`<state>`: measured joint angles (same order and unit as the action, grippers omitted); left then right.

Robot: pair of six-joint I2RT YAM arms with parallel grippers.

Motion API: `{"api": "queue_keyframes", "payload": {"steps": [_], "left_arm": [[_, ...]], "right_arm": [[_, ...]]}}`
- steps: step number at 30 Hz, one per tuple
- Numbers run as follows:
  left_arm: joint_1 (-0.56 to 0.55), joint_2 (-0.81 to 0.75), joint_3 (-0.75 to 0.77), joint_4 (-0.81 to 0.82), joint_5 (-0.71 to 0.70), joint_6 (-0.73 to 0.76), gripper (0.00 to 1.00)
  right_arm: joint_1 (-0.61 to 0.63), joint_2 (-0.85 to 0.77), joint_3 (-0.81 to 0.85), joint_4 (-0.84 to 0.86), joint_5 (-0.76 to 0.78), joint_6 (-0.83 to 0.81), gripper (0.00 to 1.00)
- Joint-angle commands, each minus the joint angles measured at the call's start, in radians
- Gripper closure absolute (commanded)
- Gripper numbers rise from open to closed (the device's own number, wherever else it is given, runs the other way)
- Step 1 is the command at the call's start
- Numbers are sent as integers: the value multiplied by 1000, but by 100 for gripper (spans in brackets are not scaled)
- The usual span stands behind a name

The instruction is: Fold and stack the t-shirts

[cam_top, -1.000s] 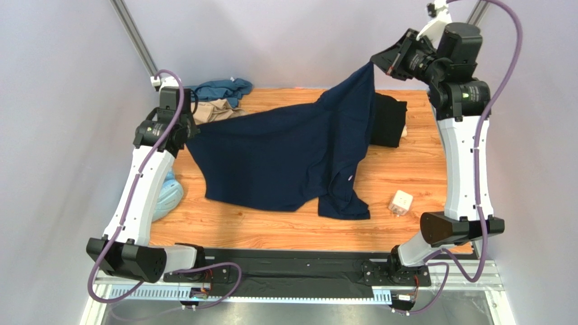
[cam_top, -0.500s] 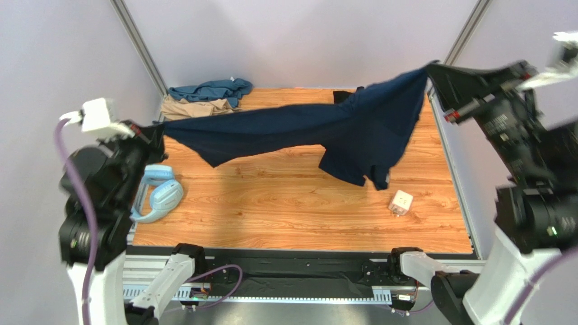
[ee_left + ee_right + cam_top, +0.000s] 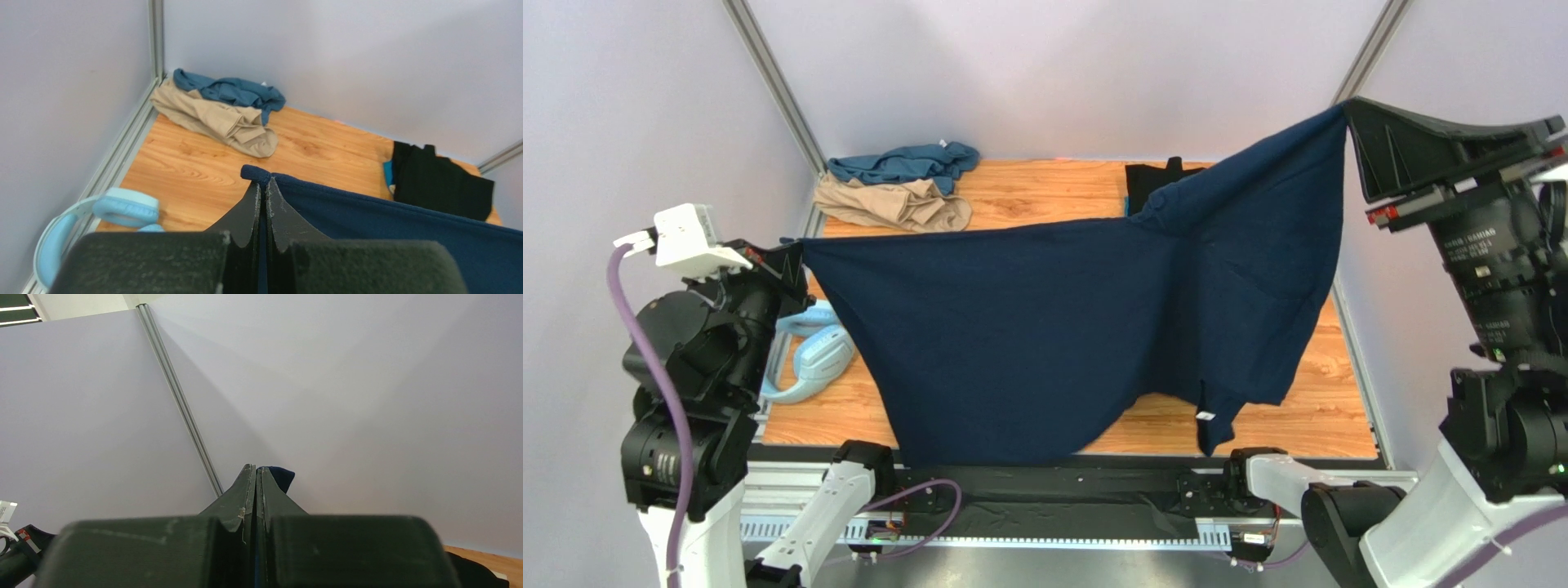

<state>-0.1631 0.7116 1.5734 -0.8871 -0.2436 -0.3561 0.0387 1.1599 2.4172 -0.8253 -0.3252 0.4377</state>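
Dark navy blue cloth t-shirt (image 3: 1063, 331): lifted above the light wooden table top (image 3: 1038, 190) and stretched broadside between the two arms. Its top edge runs from the table's left edge to its far right side. The body hangs toward the table's near edge and screens most of the table's middle and right in the overhead view. Whether the lower hem touches the table cannot be told.

Left gripper (image 3: 263, 184): black fingers pressed together on one corner of the navy shirt, with a small fold of cloth showing past the tips. It is held above the table's left edge.

Right gripper (image 3: 255, 471): fingers clamped tight on another corner of the navy shirt, with a dark nub of cloth past the tips. It is raised above the table's far right side.

Crumpled teal blue t-shirt (image 3: 903, 162): in the table's far left corner.

Crumpled tan beige t-shirt (image 3: 891, 202): touching the teal one, on its side toward the table's near edge.

Black t-shirt (image 3: 1155, 181): on the table's far edge, right of centre, partly hidden by the navy shirt.

Pale blue headphones (image 3: 811, 355): at the table's left edge, beside the left arm
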Motion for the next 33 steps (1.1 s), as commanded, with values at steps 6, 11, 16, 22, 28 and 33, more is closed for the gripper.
{"api": "queue_keyframes", "payload": {"steps": [6, 11, 16, 22, 28, 33], "left_arm": [[-1, 112, -163, 14, -146, -6, 100], [-1, 172, -297, 27, -221, -12, 100], [-1, 281, -305, 7, -286, 19, 100], [-1, 475, -205, 42, -326, 92, 100], [-1, 708, -86, 109, -362, 166, 100], [-1, 871, -21, 171, -393, 201, 100]], "right_arm": [[3, 164, -134, 41, -47, 36, 100], [1, 198, -294, 17, 12, -16, 100], [3, 230, -473, -12, 66, -63, 100], [10, 274, -606, 11, 133, -99, 100], [21, 354, -647, 17, 140, -116, 100], [46, 449, -604, -9, 127, -131, 100]]}}
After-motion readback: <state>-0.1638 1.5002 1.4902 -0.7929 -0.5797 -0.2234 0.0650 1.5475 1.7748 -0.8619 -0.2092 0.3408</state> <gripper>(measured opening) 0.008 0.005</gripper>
